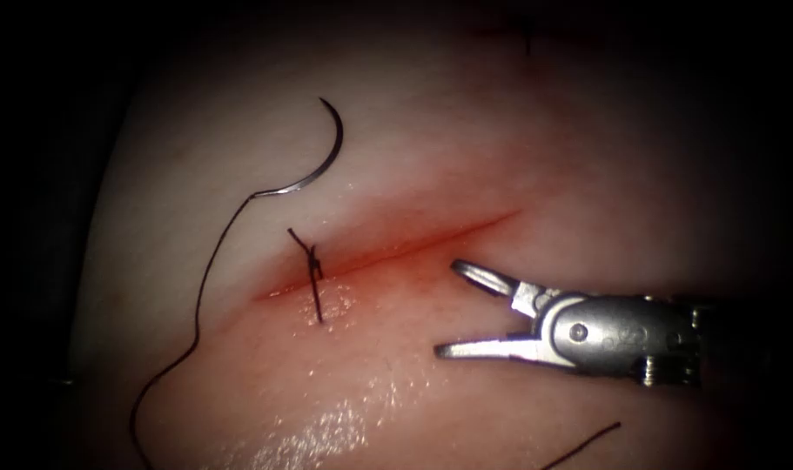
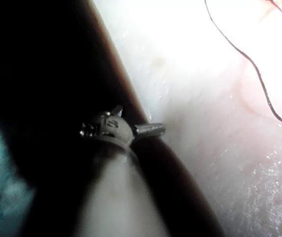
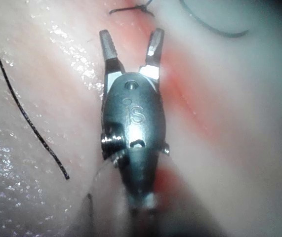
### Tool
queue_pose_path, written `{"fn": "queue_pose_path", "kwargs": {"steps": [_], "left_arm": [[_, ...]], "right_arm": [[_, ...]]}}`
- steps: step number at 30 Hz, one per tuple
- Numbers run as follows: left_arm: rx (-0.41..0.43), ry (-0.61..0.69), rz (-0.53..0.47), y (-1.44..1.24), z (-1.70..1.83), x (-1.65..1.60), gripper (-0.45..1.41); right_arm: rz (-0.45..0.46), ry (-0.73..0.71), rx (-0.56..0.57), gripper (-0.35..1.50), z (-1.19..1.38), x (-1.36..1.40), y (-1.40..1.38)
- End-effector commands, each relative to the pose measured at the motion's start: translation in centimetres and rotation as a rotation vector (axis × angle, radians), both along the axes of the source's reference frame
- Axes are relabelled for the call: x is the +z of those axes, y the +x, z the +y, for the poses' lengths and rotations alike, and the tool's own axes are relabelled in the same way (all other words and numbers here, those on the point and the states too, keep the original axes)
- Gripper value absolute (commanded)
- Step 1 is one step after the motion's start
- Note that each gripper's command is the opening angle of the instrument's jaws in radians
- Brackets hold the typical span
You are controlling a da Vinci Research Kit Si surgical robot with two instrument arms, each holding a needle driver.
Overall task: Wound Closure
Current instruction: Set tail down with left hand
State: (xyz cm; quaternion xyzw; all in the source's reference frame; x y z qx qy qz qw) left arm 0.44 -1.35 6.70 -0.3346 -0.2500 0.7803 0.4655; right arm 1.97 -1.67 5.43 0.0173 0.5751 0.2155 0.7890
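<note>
The curved needle [image 1: 322, 157] lies free on the tissue [image 1: 500, 130], left of and above the cut [image 1: 396, 248], held by neither tool and not in the tissue. Its thread [image 1: 200, 296] trails from its tail down the left side. A tied stitch [image 1: 312, 265] with short ends crosses the cut's left end. My right tool [image 1: 453, 309] hovers just right of the cut with jaws wide open and empty. In the right wrist view the right tool [image 3: 131, 45] points at the stitch [image 3: 141, 7], and the needle [image 3: 215, 30] lies beyond. My left tool [image 2: 131, 129] sits at the tissue's edge, holding nothing.
A loose thread end [image 1: 588, 442] lies on the tissue below the right tool, seen as a dark strand [image 3: 27, 113] in the right wrist view. Red fluid [image 1: 352, 296] stains the tissue around the cut. The needle's thread [image 2: 249, 61] crosses the tissue in the left wrist view.
</note>
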Motion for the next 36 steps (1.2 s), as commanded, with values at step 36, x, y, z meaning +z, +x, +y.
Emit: {"fn": "queue_pose_path", "kwargs": {"steps": [36], "left_arm": [[0.041,-0.662,0.072,-1.27,1.48,-0.85,0.71]], "right_arm": [[0.003,0.004,-0.005,1.48,-0.10,0.17,0.16]]}}
